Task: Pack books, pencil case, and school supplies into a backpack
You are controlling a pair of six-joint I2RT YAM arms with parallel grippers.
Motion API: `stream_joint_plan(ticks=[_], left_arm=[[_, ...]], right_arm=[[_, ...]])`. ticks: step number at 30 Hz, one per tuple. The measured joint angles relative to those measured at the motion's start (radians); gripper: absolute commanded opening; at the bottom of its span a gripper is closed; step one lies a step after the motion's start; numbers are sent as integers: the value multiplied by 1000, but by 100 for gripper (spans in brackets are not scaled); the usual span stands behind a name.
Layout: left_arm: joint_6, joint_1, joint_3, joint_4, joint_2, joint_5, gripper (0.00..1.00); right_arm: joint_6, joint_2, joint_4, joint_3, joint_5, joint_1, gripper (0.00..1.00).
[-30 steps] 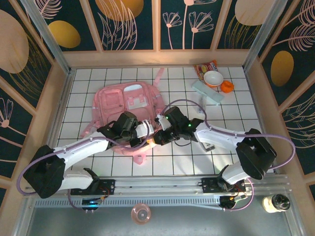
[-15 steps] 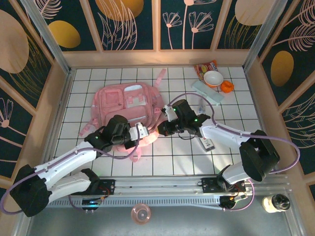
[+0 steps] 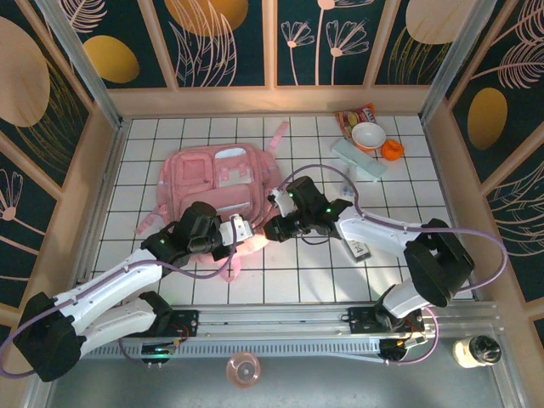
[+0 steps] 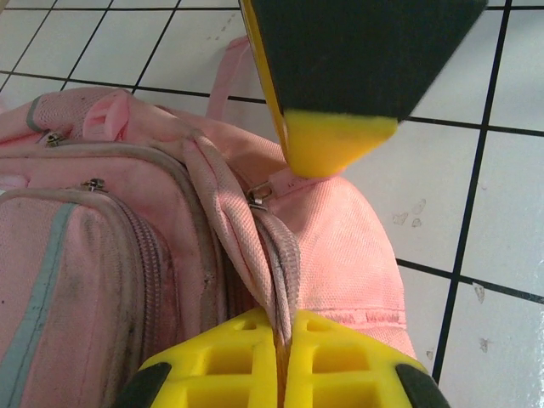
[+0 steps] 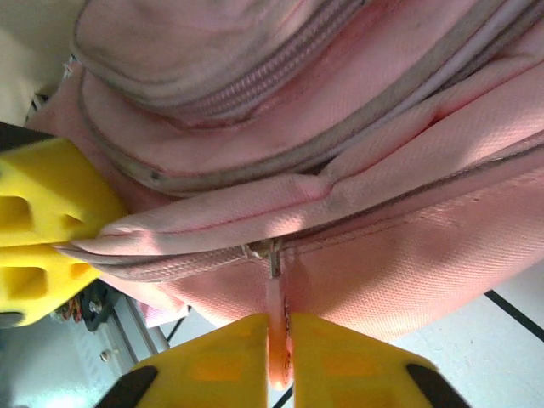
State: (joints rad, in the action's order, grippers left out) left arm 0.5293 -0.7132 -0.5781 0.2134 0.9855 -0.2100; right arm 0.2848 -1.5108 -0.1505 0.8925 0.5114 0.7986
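The change is at the left end effector. Open a second ago, it is now clenched on a fold of the backpack, right beside the zip track. Directly opposite, almost touching it, the right end effector is grasping the pink zip pull. The tab runs straight down between its fingers, with the slider just above them.

With one side anchoring the fabric and the other on the pull, the pair looks set to draw the zip open. That would be the first real step, so packing has probably not begun.

The backpack lies flat on the desk, stretching away ahead of both end effectors. Every zip visible in the wrist views is still closed, so nothing can be seen inside it.

The pencil case lies well beyond the right end effector and off to its right, lid shut, so I cannot tell what it holds. Just past it stands a white bowl, which looks to hold nothing. A dark item with a white label lies behind the right end effector, just beside its arm, still waiting to go in.
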Motion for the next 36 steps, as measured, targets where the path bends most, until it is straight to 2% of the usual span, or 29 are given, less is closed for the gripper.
stream_joint_plan(ticks=[7,10,11,17,23,31,34,36], left_arm=[[-3,1,0,0,-4,-16,0],[-3,3,0,0,-7,-18,0],[-3,4,0,0,-7,-18,0],[-3,5,0,-12,-11,-13,0],[-3,6,-1,-44,-23,-14,0],[-2,16,-20,-41,-27,-32,0],[-2,18,-27,-38,-28,6,0],[0,17,-27,-37,-28,40,6]], right_arm=[[0,-42,-2,18,9,1,18],[-13,-45,-3,24,15,1,0],[-16,-45,-5,27,21,1,0],[-25,-43,-27,39,32,-47,0],[-38,-45,-40,39,68,-172,0],[-71,-150,-42,118,154,-216,0],[-85,-164,-48,141,177,-235,0],[-99,-158,-49,140,189,-241,0]])
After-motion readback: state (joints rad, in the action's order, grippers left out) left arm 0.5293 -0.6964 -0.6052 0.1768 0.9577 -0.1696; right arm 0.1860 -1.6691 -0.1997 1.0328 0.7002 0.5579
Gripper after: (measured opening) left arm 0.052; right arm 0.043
